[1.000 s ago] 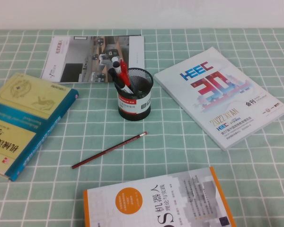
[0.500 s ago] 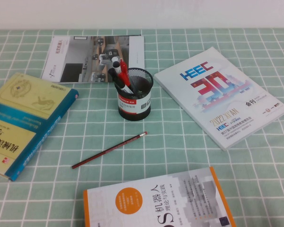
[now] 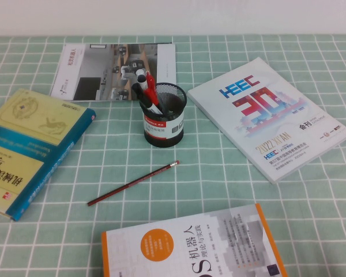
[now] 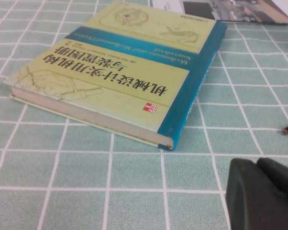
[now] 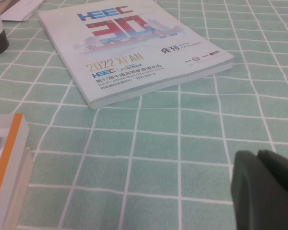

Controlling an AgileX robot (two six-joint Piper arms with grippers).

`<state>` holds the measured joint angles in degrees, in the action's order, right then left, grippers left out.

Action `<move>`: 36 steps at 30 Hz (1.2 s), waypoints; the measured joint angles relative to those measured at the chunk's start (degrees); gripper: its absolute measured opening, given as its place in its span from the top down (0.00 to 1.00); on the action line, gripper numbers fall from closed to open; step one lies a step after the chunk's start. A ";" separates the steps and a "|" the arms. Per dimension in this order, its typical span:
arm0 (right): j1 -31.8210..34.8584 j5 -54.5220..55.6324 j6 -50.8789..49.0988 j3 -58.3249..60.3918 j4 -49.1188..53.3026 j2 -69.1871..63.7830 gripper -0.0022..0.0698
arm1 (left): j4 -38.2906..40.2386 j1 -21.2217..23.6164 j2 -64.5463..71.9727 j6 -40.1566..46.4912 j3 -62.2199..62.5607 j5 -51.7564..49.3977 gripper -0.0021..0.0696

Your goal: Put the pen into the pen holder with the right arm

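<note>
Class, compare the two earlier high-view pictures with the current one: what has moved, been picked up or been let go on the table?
Nothing visibly changed. The pen lies on the cloth in front of the pen holder as before, untouched. Neither arm has entered the high view; the left gripper and right gripper show only in their own wrist views, above the cloth.

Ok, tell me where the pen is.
In the high view the pen lies flat on the checked cloth, just in front of the pen holder, red tip toward the right; neither gripper is near it.
</note>
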<state>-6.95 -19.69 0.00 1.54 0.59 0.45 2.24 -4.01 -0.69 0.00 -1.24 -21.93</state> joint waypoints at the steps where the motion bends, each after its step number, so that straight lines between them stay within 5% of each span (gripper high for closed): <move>1: 0.00 0.00 0.00 0.00 0.00 0.00 1.00 | 0.00 0.00 0.00 0.00 0.00 0.00 0.98; 11: 0.00 0.87 0.00 0.00 -1.44 0.00 1.00 | 0.00 0.00 0.00 0.00 0.00 0.00 0.98; 23: 0.00 15.27 0.00 0.13 -36.49 0.00 1.00 | 0.00 0.00 0.00 0.00 0.00 0.00 0.98; 29: 0.00 3.70 0.73 -6.05 -41.56 -3.37 1.00 | 0.00 0.00 0.00 0.00 0.00 0.00 0.98; 36: 0.00 -9.86 12.51 -23.49 -41.56 -23.29 1.00 | 0.00 0.00 0.00 0.00 0.00 0.00 0.98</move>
<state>-6.95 -29.55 12.51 -21.94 -40.97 -22.83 2.24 -4.01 -0.69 0.00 -1.24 -21.93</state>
